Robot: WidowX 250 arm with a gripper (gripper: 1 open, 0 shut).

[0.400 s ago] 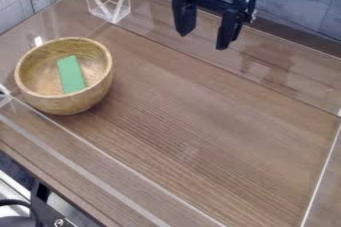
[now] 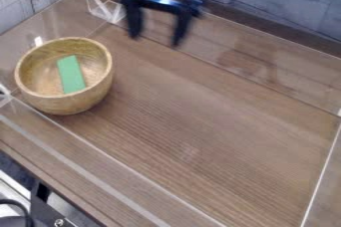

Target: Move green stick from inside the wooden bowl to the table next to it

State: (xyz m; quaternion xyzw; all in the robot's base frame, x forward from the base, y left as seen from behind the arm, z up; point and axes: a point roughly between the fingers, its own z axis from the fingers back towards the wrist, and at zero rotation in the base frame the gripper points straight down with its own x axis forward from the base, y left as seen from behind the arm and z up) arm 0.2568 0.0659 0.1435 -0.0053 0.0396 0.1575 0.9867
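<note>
My hand (image 2: pixel 159 30) hangs over the far side of the surface (image 2: pixel 193 131), blurred in the view, its fingers spread wide with nothing between them. The green stick (image 2: pixel 71 74) lies inside the wooden bowl (image 2: pixel 98 95), well apart from my hand, nearer the camera and off toward the picture's left edge. The bowl rests on the surface, near its left edge in the picture.
</note>
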